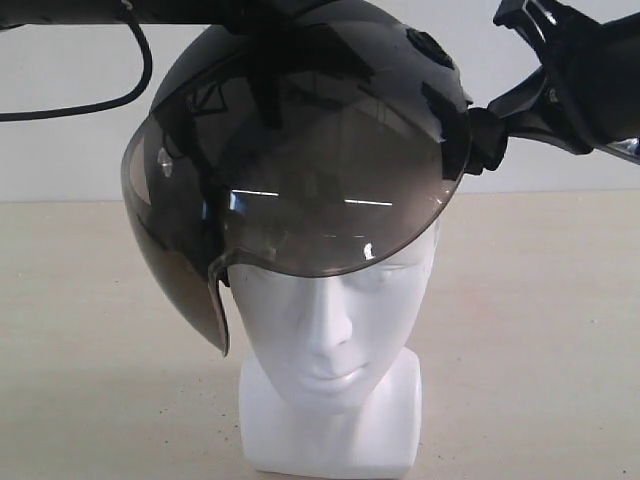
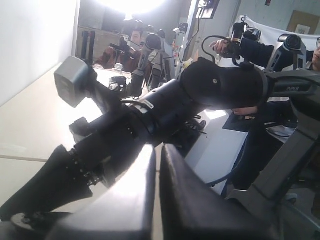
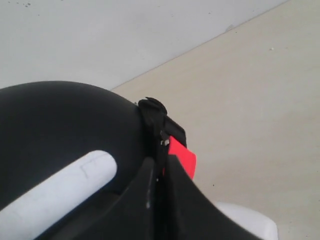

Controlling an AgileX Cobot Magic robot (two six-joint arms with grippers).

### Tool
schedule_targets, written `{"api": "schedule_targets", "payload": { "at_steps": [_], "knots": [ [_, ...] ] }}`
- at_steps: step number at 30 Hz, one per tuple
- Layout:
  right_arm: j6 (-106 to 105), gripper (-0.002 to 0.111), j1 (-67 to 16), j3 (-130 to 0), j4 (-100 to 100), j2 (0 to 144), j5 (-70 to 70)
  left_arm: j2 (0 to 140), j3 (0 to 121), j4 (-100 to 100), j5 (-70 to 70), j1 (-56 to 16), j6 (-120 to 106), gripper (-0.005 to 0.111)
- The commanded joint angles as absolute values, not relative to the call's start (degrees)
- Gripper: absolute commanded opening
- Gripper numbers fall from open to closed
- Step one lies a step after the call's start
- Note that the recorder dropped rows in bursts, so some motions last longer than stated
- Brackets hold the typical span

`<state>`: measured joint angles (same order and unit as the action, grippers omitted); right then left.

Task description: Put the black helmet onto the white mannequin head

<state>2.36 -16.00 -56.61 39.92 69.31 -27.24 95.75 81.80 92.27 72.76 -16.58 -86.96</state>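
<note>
In the exterior view the black helmet point(image 1: 310, 150) sits cocked over the crown of the white mannequin head point(image 1: 330, 320), visor across the brow and one side dipping lower. I'd level it, then lower it straight down until the lining seats, before letting go. The right fingers point(image 1: 488, 140) meet its rim, well above the worktop point(image 1: 540, 330). In the left wrist view the left fingers point(image 2: 200, 210) are drawn almost together, with nothing visible between them. In the right wrist view the right fingers pinch the helmet's edge beside the red buckle point(image 3: 181, 156).
</note>
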Motion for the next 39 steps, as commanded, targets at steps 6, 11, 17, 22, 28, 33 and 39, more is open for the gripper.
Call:
{"api": "schedule_targets", "payload": {
  "at_steps": [6, 11, 17, 22, 28, 33, 39],
  "knots": [
    [1.2, 0.000, -16.5, -56.1, 38.6, 68.7, -40.0, 97.7, 79.3, 81.6, 70.0, -16.7, -81.8, 0.004],
    [1.2, 0.000, -16.5, -56.1, 37.8, 67.3, -41.7, 97.7, 79.3, 81.6, 70.0, -16.7, -79.8, 0.004],
    [0.9, 0.000, -16.5, -56.1, 36.1, 65.5, -45.0, 96.8, 79.3, 78.9, 70.0, -18.1, -77.7, 0.004],
    [0.0, 0.000, -16.5, -56.1, 36.0, 64.7, -46.0, 96.2, 78.9, 77.1, 70.0, -21.4, -76.0, 0.004],
    [-0.8, 0.000, -16.5, -56.1, 35.4, 64.5, -48.2, 95.5, 76.1, 78.5, 70.0, -22.5, -75.5, 0.004],
    [-2.1, 0.000, -16.5, -56.1, 34.9, 64.5, -49.3, 93.5, 72.6, 79.6, 70.0, -22.7, -74.9, 0.004],
    [-2.2, 0.000, -16.5, -56.1, 31.3, 64.5, -51.9, 89.6, 67.0, 80.3, 70.0, -22.7, -74.9, 0.004]
  ]
}}
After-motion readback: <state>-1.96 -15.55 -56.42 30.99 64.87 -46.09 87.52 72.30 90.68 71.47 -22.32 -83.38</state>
